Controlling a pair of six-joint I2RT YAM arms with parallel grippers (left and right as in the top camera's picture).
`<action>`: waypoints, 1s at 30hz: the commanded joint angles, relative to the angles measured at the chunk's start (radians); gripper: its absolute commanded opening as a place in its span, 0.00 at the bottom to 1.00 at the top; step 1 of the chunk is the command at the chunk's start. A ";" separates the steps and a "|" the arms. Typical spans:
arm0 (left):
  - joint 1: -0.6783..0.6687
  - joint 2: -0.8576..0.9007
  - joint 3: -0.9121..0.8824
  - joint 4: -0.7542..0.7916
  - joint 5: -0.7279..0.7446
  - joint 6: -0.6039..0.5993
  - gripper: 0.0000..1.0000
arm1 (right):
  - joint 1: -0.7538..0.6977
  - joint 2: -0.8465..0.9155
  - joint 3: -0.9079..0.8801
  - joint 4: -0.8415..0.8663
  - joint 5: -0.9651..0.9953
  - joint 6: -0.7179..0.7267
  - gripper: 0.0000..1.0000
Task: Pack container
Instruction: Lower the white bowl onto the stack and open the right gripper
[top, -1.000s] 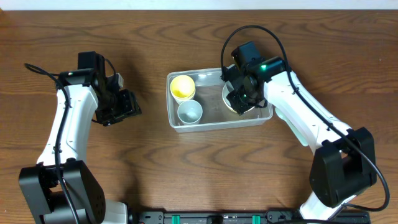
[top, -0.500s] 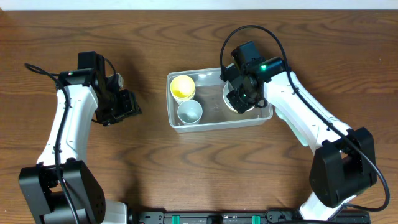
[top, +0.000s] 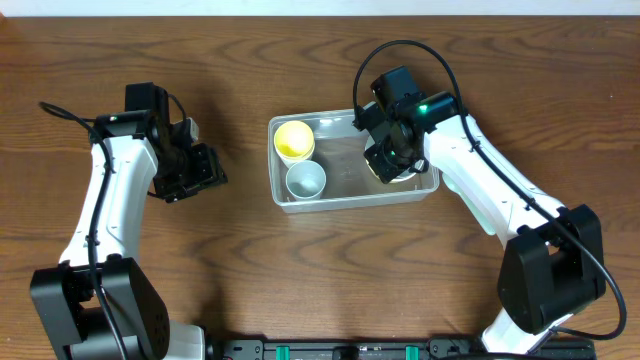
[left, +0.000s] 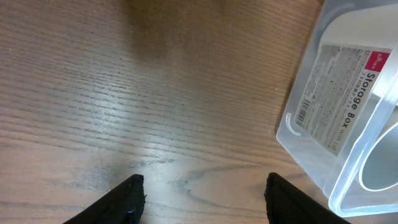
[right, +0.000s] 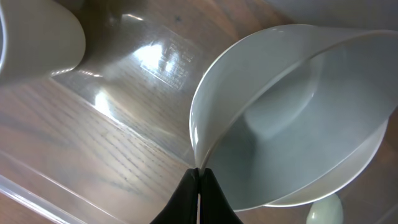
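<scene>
1. Container (top: 350, 197): clear rectangular tub on the wooden table (top: 300, 280), about mid-table and a little toward the far edge, long side running left to right.
2. In the left wrist view, the container (left: 339, 93) shows one rounded corner and a printed label reading "Storage Box".
3. Contents at the tub's left end: yellow cup (top: 293, 139) in the far corner and white cup (top: 305, 180) in the near corner. The two sit just beside each other, both upright with mouths up.
4. Right gripper (top: 392, 160) is inside the tub's right end, over the white bowl (top: 408, 177).
5. Right wrist view: right gripper (right: 199, 177) is clenched, with both black fingers pinched together on the rim of the white bowl (right: 298, 124). The bowl is tilted in the grasp.
6. I cannot tell whether the bowl's base touches the tub floor. The clear floor (right: 93, 124) shows wood grain through it.
7. Left gripper (top: 200, 172) is over bare wood toward the table's left edge, well apart from the tub.
8. Left wrist view: left gripper (left: 202, 193) is released, with the fingertips (left: 130, 199) spread wide and nothing between them. It touches nothing.
9. A black cable loops above the right arm near the far edge.
</scene>
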 joint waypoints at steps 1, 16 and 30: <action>0.002 -0.001 0.009 -0.002 0.012 0.010 0.63 | 0.003 -0.002 -0.004 -0.001 0.049 -0.010 0.01; 0.002 -0.001 0.009 -0.002 0.012 0.010 0.63 | 0.003 -0.051 0.156 -0.081 0.075 -0.068 0.01; 0.002 -0.001 0.009 -0.002 0.012 0.010 0.63 | 0.003 -0.053 0.188 -0.159 0.090 -0.079 0.01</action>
